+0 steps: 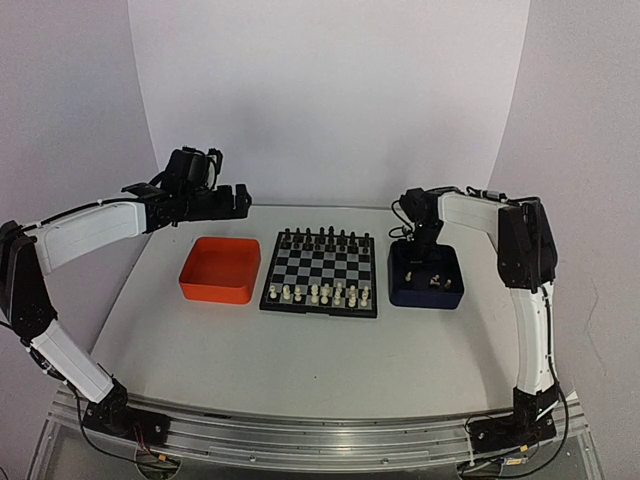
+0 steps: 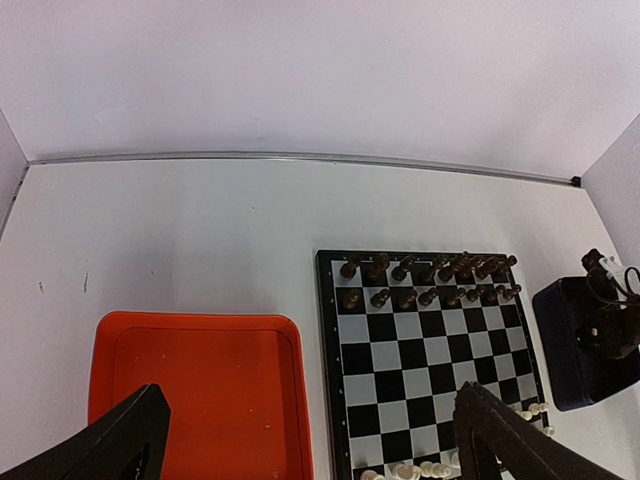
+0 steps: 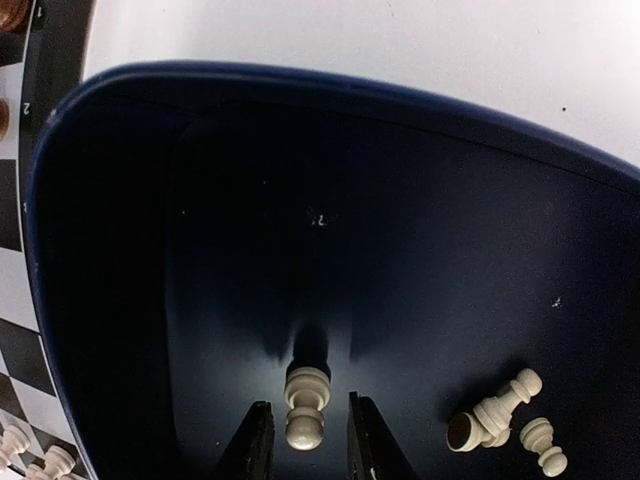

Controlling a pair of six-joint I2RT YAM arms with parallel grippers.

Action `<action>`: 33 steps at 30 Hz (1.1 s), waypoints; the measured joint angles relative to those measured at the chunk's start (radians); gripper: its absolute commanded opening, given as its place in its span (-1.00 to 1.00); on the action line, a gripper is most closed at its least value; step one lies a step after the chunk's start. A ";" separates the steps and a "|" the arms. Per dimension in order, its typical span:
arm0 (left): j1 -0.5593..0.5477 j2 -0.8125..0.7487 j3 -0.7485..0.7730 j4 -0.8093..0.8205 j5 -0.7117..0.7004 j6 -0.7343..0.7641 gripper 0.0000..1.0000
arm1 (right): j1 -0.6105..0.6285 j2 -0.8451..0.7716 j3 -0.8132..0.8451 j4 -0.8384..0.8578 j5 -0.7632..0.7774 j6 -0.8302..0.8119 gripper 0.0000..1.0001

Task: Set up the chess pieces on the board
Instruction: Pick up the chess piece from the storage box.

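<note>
**Right claw** (image 3: 305, 425): Down inside the dark blue tray (image 3: 120, 250), which sits toward the desk's right edge, just beside the board (image 1: 320, 272). The jaws are parted narrowly, one finger on each side of a single cream piece (image 3: 305, 405). I see slim gaps on both sides, so I log it as straddling, not gripping. I cannot tell whether that piece stands or lies.

**Left claw** (image 2: 310, 420): Held high over the desk's rear left. Jaws wide, holding nothing. The orange tray (image 2: 200, 400) is below it, toward the left edge.

**Chess pieces** (image 1: 325, 293): Cream ones occupy the board's near rows at mid-desk, and the black pieces (image 1: 325, 240) line its far rows. A few loose cream pieces (image 3: 495, 412) lie in the blue tray, apart from the claw.

**Hazards, as I judge them:**
- The piece is tiny and rounded. If the jaws close off-centre it could squirt out or roll across the tray floor.
- The fingertips sit low in the tray. Any drift on closing could scrape the floor or shove the light tray against the board.
- A lift angled toward the tray wall could knock the piece loose.
- Board squares are tight. Lowering between neighbours could topple pieces already placed.
</note>
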 measured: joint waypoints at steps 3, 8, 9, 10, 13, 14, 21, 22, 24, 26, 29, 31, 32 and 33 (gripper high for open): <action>0.000 0.000 0.000 0.000 0.000 0.000 0.99 | 0.000 0.007 0.000 0.000 -0.003 0.001 -0.58; 0.000 0.000 0.000 0.000 0.000 0.000 0.99 | 0.000 0.008 0.000 0.000 -0.011 0.003 -0.72; 0.000 0.000 0.000 0.000 0.000 0.000 0.99 | 0.000 0.008 0.000 0.000 -0.014 0.005 -0.74; 0.000 0.000 0.000 0.000 0.000 0.000 0.99 | 0.000 0.008 0.000 0.000 -0.016 0.006 -0.74; 0.000 0.000 0.000 0.000 0.000 0.000 0.99 | 0.000 0.008 0.000 0.000 -0.018 0.006 -0.74; 0.000 0.000 0.000 0.000 0.000 0.000 0.99 | -0.001 0.008 0.000 0.000 -0.018 0.006 -0.75; 0.000 0.000 0.000 0.000 0.000 -0.001 0.99 | -0.002 0.008 0.000 0.000 -0.020 0.003 -1.00; 0.000 0.000 0.000 0.000 0.000 -0.001 0.99 | -0.002 0.008 0.000 0.000 -0.020 0.002 -1.00; 0.000 0.000 0.000 0.000 0.000 -0.001 0.99 | -0.002 0.008 0.000 -0.001 -0.021 0.002 -1.00; 0.000 0.000 0.000 0.000 0.000 -0.001 0.99 | -0.002 0.008 0.000 -0.001 -0.020 0.002 -1.00; 0.000 0.000 0.000 0.000 0.000 -0.001 0.99 | -0.002 0.006 0.000 -0.001 -0.016 -0.001 -1.00; 0.000 0.000 0.000 0.000 0.000 -0.001 0.99 | -0.002 0.000 0.000 -0.001 -0.011 -0.005 -1.00; 0.000 0.000 0.000 0.000 0.000 -0.001 0.99 | -0.002 -0.008 -0.002 -0.001 -0.004 -0.007 -1.00; 0.000 0.000 0.000 0.000 0.000 -0.001 0.99 | -0.002 -0.019 -0.005 -0.001 0.002 -0.009 -1.00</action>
